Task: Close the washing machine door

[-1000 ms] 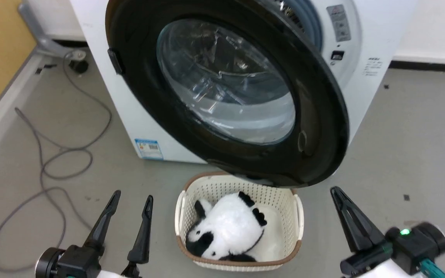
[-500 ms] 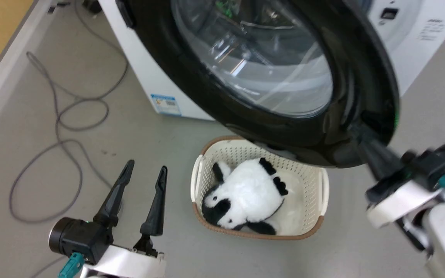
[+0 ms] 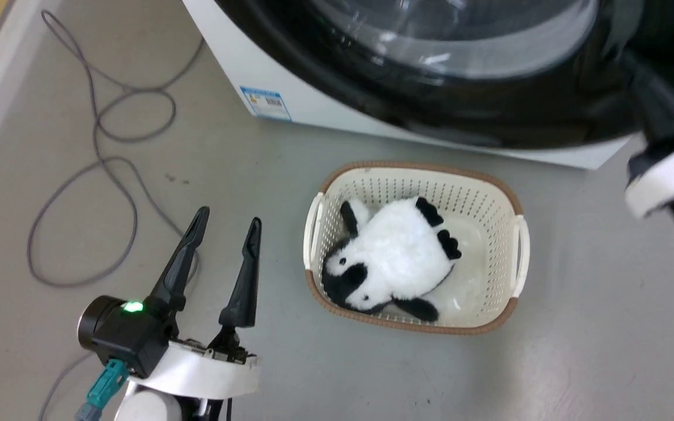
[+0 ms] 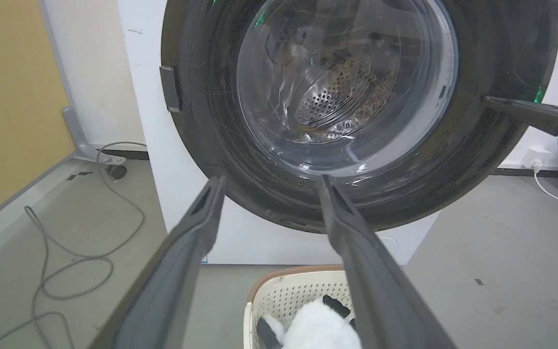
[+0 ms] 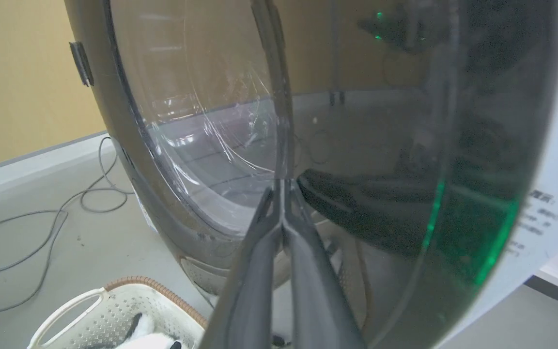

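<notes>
Shows right gripper (image 5: 282, 194), fingers pinched together, newly brought against the washing machine door (image 4: 347, 87), swinging it nearly shut; left gripper (image 3: 229, 219) splayed, idle.

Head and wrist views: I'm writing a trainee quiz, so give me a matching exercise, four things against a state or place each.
1 left end effector
2 right end effector
3 plush panda
4 blue sticker

A shut, tips against the washing machine door
B in the cream basket
C open, empty
D low on the washing machine front

Pairs: 1-C, 2-A, 3-B, 4-D
</notes>
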